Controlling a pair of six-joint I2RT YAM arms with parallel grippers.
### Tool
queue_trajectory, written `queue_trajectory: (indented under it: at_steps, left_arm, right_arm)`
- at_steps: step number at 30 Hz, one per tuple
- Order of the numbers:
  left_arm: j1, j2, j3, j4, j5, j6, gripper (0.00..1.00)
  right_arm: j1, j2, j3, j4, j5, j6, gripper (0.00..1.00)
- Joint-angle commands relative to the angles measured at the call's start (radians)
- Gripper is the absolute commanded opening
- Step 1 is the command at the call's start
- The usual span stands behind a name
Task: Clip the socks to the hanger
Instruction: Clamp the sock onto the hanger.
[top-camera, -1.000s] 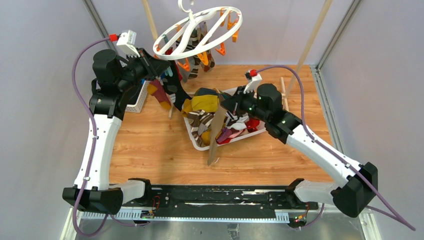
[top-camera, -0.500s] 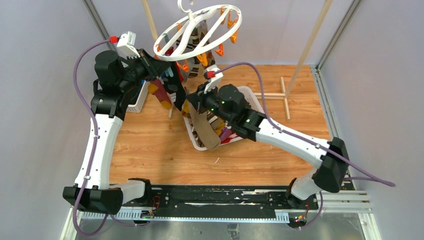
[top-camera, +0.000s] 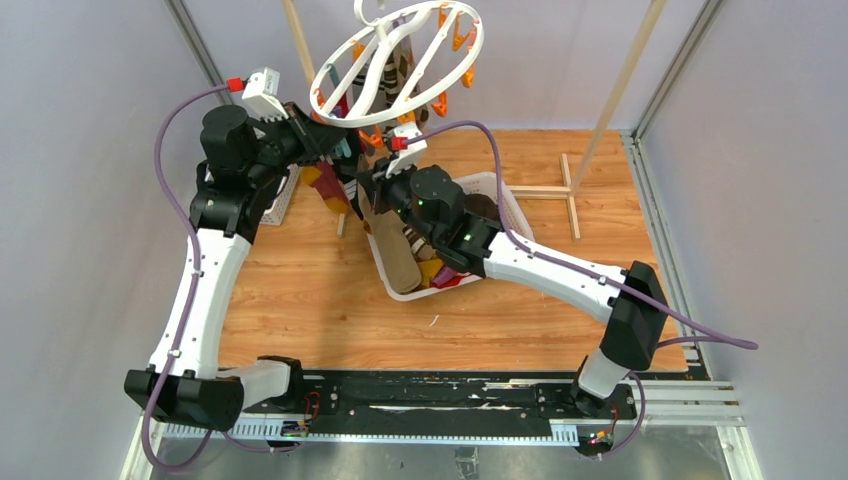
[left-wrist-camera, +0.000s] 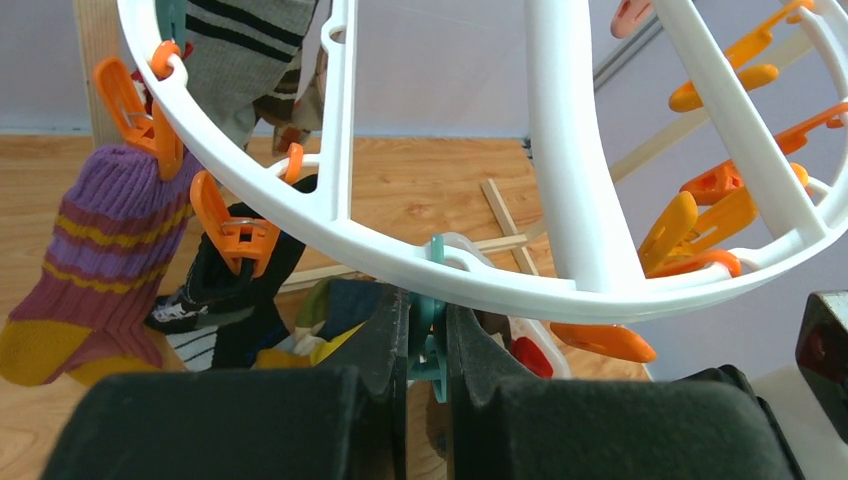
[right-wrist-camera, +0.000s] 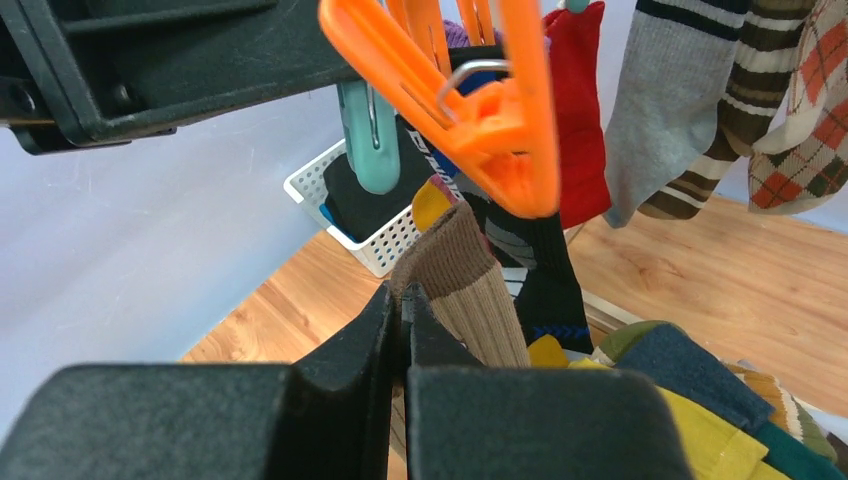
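Whereas a second ago the right end effector (right-wrist-camera: 405, 310) hung over the basket (top-camera: 415, 293), it now sits beside the left end effector (left-wrist-camera: 428, 318), pinching a tan sock (right-wrist-camera: 485, 300) whose cuff rises just ahead of its fingertips, under an orange clip (right-wrist-camera: 480, 110). The left one pinches the teal clip (left-wrist-camera: 430, 355) of the hanger (left-wrist-camera: 330, 245).

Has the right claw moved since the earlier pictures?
Yes. The right claw, shut on the tan sock, went left: from above the white basket's middle to its far-left corner.
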Motion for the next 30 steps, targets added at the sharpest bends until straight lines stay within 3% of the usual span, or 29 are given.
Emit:
queue_trajectory:
  at_steps: [1, 30]
  left_arm:
    - [-0.022, 0.006, -0.004, -0.049, -0.020, 0.003, 0.00]
    - [-0.033, 0.011, 0.003, -0.050, 0.004, 0.002, 0.00]
  right_arm:
    - [0.016, 0.033, 0.052, 0.035, 0.026, -0.024, 0.00]
    - [0.016, 0.076, 0.150, 0.008, -0.056, -0.046, 0.00]
